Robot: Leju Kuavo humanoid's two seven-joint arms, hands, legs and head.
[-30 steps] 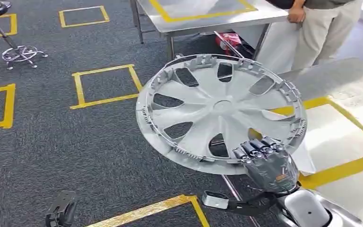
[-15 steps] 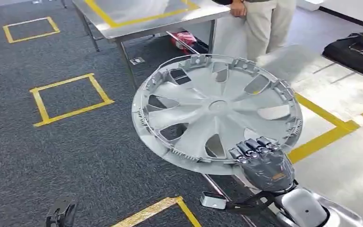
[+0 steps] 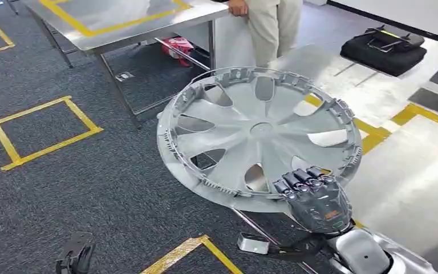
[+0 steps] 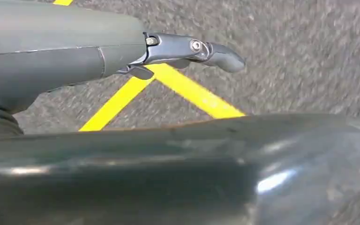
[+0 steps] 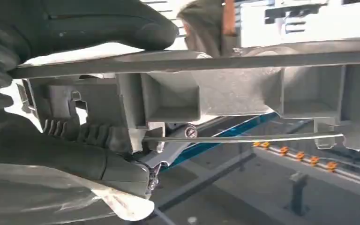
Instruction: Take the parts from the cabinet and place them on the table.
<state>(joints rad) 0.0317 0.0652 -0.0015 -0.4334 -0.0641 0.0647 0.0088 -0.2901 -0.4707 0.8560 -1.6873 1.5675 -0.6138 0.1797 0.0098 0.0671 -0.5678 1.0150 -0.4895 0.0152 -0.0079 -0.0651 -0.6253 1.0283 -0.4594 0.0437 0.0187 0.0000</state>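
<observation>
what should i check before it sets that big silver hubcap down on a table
1. Grip: right hand holds the round silver plastic wheel cover at its near rim: ok.
2. Cover level: tilted: not ok.
3. Left hand free, hanging over the grey carpet: ok.
4. Steel table with yellow tape, its top bare where seen: ok.
5. Person in beige trousers beside the table: not ok.
6. Black bag on the floor, off the path: cannot tell.

Head view: high, facing forward and down over carpet (image 3: 63,188).
Wrist views: close behind each hand.
Shared: wheel cover (image 3: 259,137) rim.
</observation>
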